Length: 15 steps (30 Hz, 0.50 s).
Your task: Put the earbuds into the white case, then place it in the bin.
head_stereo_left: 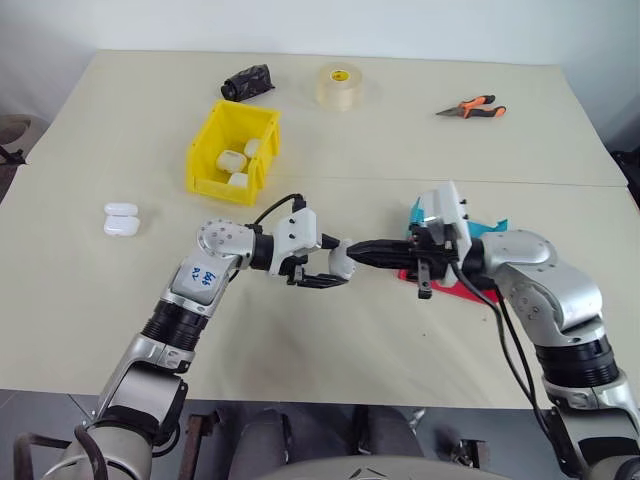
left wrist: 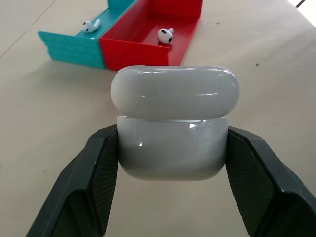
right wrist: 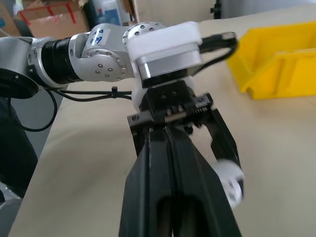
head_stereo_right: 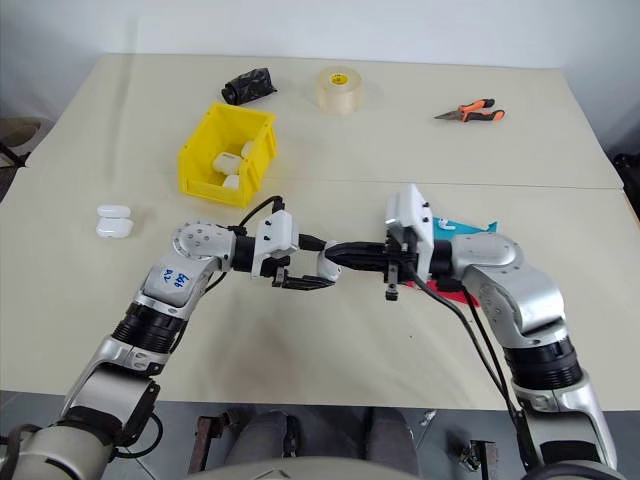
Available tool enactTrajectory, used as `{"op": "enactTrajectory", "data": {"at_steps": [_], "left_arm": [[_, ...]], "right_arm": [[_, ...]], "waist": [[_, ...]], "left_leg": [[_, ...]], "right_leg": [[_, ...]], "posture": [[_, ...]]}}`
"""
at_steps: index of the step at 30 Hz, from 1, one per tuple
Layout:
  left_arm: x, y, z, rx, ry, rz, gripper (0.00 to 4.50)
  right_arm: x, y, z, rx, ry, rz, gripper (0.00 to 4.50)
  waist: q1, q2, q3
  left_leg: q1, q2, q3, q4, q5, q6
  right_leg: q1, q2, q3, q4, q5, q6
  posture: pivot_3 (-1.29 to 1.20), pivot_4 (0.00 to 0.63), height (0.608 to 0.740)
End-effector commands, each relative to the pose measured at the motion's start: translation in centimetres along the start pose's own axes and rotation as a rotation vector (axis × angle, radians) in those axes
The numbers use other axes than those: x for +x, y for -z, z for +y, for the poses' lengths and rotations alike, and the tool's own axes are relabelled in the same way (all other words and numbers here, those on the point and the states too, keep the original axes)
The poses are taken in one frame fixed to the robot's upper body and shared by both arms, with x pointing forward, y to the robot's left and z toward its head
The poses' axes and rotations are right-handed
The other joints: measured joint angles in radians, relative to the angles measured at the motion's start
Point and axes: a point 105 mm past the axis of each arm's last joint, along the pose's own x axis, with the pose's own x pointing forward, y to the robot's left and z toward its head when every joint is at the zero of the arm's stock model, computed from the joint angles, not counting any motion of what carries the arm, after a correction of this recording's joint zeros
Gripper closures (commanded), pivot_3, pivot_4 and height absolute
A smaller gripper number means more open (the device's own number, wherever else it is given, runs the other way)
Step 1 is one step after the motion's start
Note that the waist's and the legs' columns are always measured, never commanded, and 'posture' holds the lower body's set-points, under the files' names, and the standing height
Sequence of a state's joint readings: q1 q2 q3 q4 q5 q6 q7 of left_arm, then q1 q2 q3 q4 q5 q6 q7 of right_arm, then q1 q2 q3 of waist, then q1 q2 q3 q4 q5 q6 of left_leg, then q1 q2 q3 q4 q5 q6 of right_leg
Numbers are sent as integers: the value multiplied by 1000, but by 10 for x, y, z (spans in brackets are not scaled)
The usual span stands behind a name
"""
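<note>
The left hand (head_stereo_left: 325,270) grips a glossy white case (left wrist: 173,128) between its two black fingers, lid hinged slightly ajar, above the bench (head_stereo_left: 420,150). The right hand (head_stereo_right: 340,255) is closed, fingertips meeting the case. One earbud (left wrist: 165,35) lies in the red tray (left wrist: 148,49), another (left wrist: 91,24) in the cyan tray (left wrist: 69,47). The yellow bin (head_stereo_left: 232,152) holds more cases.

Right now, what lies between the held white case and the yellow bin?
Bare tabletop, as the left eye view shows. The white case sits in the left end effector, and nothing stands between it and the yellow bin.
</note>
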State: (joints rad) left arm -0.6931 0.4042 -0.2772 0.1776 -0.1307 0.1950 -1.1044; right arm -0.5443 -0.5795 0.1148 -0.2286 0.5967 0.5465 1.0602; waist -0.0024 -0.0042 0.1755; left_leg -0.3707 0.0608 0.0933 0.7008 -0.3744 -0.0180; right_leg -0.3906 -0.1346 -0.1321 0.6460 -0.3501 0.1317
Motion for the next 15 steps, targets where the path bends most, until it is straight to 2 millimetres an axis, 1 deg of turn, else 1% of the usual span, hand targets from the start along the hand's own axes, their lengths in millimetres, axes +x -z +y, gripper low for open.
{"op": "enactTrajectory", "data": {"at_steps": [1,4,8,11,13,15], "left_arm": [[2,-20,0,69,-1,-46,1690],[1,-24,0,85,-8,-67,1690],[-8,-31,-1,98,-28,-129,1690],[-17,-37,-3,70,-32,-190,1690],[-24,-39,-4,57,-34,-216,1690],[-40,-40,-2,43,-79,-255,1690]], "right_arm": [[2,4,-3,-10,8,46,4448],[-1,13,-8,13,26,76,4448],[-24,29,-13,38,49,114,4448],[-39,36,-16,39,74,117,4448],[-46,39,-17,45,91,112,4448],[-53,29,-19,17,127,10,4448]], "waist": [[2,0,0],[1,0,0],[1,0,0],[1,0,0],[0,0,0],[0,0,0]], "left_leg": [[0,0,0,0,0,0],[0,0,0,0,0,0],[0,0,0,0,0,0],[0,0,1,0,0,0],[0,0,0,0,0,0],[0,0,0,0,0,0]], "right_leg": [[0,0,0,0,0,0],[0,0,0,0,0,0],[0,0,0,1,0,0],[0,-1,0,0,0,0],[0,0,0,1,0,0],[0,0,0,1,0,0]], "posture": [[0,150,740],[0,150,740],[0,150,740],[0,150,740],[0,150,740],[0,150,740]]}}
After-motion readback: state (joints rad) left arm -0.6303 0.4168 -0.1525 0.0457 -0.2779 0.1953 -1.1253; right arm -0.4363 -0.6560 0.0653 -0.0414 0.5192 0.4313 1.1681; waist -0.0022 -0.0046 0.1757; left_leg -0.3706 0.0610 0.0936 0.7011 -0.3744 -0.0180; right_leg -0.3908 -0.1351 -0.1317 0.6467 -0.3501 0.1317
